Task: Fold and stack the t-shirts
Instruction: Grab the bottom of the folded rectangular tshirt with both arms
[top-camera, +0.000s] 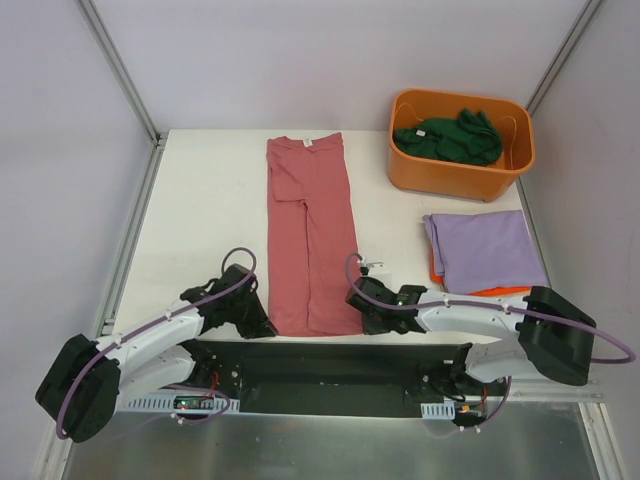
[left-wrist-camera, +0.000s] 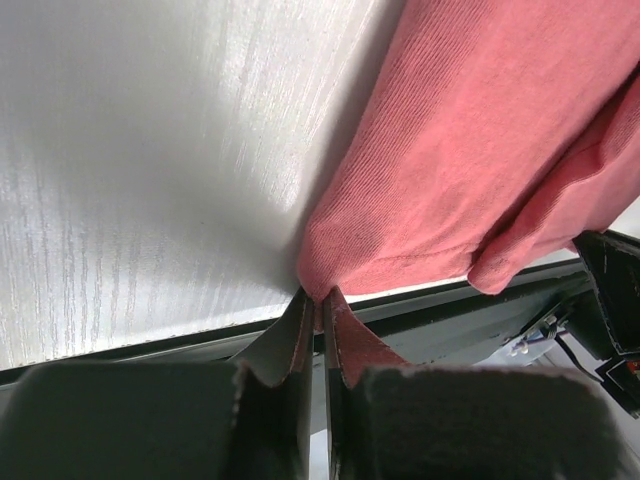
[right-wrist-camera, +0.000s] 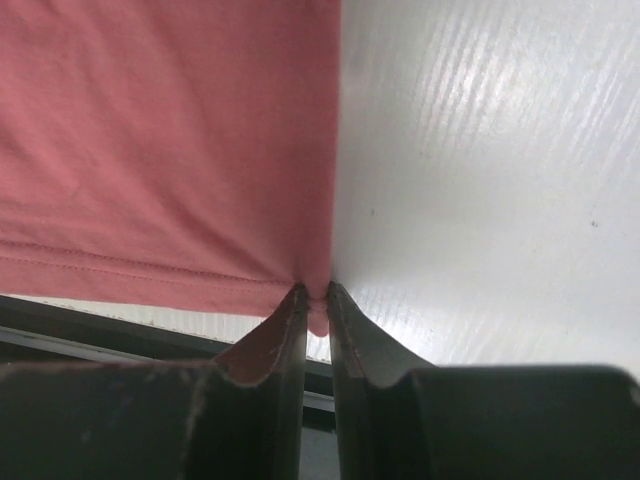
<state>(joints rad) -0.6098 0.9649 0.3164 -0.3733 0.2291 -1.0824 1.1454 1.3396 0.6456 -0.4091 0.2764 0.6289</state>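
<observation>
The dusty red-pink t-shirt lies as a long narrow folded strip down the middle of the white table. My left gripper is shut on its near left corner. My right gripper is closing on its near right corner. A lavender-purple t-shirt lies folded at the right on top of an orange t-shirt, of which only an edge shows. A dark green t-shirt lies crumpled in the orange tub.
The orange plastic tub stands at the back right. The table's near edge and black base rail run just in front of both grippers. Grey walls enclose the left, back and right sides.
</observation>
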